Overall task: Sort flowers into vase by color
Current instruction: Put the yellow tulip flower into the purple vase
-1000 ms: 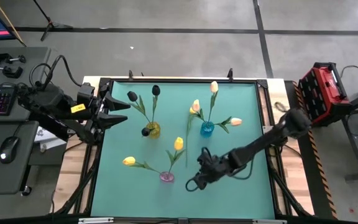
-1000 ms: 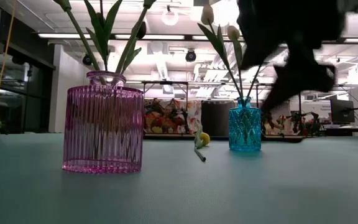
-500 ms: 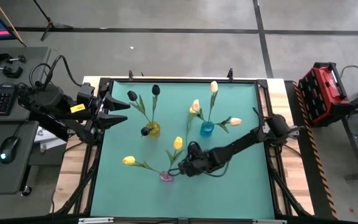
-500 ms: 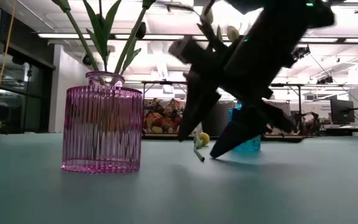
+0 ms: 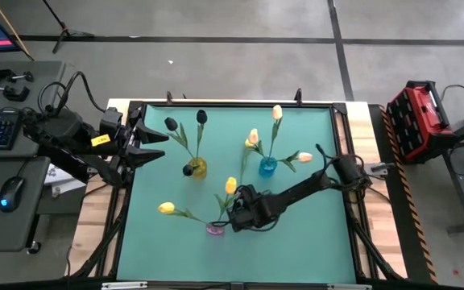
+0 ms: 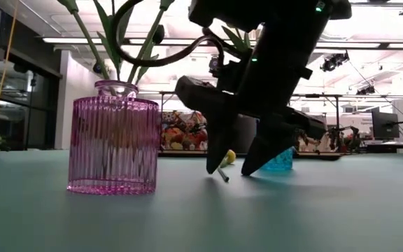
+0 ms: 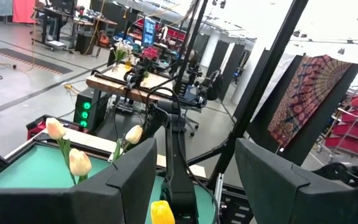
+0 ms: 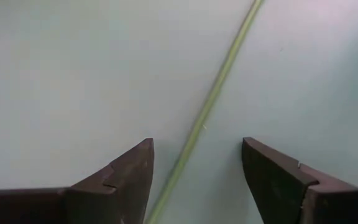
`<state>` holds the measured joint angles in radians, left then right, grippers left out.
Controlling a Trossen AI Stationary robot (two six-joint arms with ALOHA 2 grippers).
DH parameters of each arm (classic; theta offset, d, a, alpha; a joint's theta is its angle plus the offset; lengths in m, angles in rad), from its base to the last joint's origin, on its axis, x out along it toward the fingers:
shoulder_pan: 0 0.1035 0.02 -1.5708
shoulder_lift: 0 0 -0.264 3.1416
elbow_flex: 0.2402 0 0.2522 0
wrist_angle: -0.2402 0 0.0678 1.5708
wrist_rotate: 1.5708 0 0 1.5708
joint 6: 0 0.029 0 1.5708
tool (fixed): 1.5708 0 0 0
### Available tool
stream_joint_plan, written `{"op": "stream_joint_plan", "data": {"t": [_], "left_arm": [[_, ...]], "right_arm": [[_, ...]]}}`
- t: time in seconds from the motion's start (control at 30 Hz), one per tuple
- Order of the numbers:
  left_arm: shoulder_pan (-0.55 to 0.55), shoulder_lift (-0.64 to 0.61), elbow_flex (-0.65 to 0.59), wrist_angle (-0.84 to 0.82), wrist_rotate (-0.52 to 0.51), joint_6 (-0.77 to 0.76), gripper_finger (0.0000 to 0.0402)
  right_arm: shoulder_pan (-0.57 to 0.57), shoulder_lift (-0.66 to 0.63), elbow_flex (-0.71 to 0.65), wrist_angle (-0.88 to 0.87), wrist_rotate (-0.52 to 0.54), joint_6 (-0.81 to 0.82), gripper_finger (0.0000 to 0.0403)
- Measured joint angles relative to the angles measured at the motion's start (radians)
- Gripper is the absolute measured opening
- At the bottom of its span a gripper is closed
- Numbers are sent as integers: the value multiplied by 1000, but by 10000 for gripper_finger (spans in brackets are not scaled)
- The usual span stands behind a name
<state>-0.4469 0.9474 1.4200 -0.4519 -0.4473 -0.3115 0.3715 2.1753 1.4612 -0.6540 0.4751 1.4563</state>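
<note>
A loose tulip lies on the teal mat, its thin green stem pointing toward the near edge. Its stem end and yellow head show in the low view. My right gripper is open and tipped down over that stem end. Its fingers stand on either side of the stem without touching it. The pink vase with yellow tulips stands just left of the gripper. My left gripper waits open above the table's left edge.
A yellow vase with black tulips stands mid-left. A blue vase with cream-peach tulips stands at the centre, behind my right arm. The pink vase is close to the right fingers. Bare mat lies along the near edge.
My right gripper has come down and gone toward the table's left edge, tipping its fingers further down. It now stands over the loose stem's near end beside the pink vase. The loose tulip and the vases have kept their places.
</note>
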Motion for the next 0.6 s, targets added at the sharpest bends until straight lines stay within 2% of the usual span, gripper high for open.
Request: {"op": "stream_joint_plan", "data": {"t": [0.1, 0.2, 0.37, 0.4, 0.6], "left_arm": [[0, 0, 0, 0, 0, 0, 204], [0, 0, 0, 0, 0, 0, 204], [0, -10, 0, 0, 0, 1, 204], [0, -12, 0, 0, 0, 1, 204], [0, -28, 0, 1, 0, 1, 204]], "right_arm": [[14, 34, 48, -84, 7, -1, 199], [29, 46, 79, -164, 29, 2, 155], [57, 42, 96, -252, 25, -60, 26], [66, 41, 101, -269, 25, -80, 14], [153, 5, 131, -404, -49, -94, 3]]}}
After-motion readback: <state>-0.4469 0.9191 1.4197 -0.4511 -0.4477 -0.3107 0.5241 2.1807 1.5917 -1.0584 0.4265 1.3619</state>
